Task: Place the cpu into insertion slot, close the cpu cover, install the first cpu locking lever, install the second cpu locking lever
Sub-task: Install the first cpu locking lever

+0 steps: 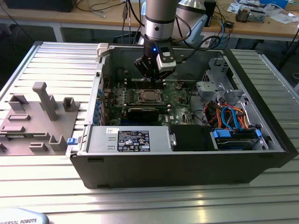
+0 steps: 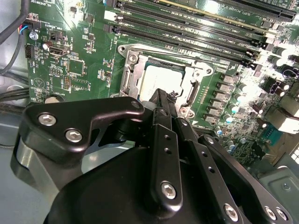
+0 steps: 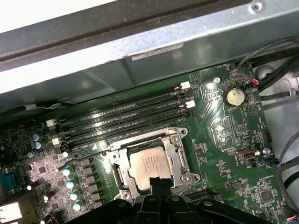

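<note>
Silvery cpu (image 3: 150, 163) seated in slot (image 3: 122, 176) under cover (image 3: 176, 150); gripper (image 3: 160, 182), fingers together and empty, poised at its edge for levers.

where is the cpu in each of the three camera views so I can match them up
Exterior view: the cpu sits mid-motherboard inside the open case, just below the gripper.
Second wrist view: the cpu lies in the insertion slot, just beyond the gripper.
First wrist view: the cpu lies in the slot, beside the gripper.
Shared landmark: the long black memory slots running alongside the slot, also in the second wrist view.
</note>
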Available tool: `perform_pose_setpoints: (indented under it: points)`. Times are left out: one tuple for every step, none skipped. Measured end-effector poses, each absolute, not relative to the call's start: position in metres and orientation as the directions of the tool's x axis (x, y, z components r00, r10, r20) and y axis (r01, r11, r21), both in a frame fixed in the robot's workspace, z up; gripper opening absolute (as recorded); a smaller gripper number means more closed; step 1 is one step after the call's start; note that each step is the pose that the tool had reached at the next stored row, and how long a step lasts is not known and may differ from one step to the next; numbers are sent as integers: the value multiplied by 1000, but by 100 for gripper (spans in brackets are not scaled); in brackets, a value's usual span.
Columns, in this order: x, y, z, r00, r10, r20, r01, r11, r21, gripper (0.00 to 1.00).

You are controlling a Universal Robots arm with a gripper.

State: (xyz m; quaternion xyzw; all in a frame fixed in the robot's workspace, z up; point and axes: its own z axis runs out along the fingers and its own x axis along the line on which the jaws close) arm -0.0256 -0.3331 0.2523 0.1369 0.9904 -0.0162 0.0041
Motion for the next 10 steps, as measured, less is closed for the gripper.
perform_pose_setpoints:
  points:
    - [-26,-333,252,-963,270,-13,271,962,-31,11]
    - [-26,-333,252,-963,270,-13,270,962,-31,11]
    - [-26,-333,252,-963,269,-13,269,963,-31,11]
    - [-26,-333,252,-963,268,-13,269,963,-31,11]
    - [-26,-333,252,-963,268,-13,268,963,-31,11]
    - [-26,-333,252,-963,267,-13,268,963,-31,11]
    - [-26,-333,252,-964,267,-13,267,963,-31,11]
    - [-26,-333,252,-964,266,-13,266,963,-31,11]
    - [-26,-333,252,-964,265,-13,266,964,-31,11]
    - [-26,-333,252,-964,265,-13,265,964,-31,11]
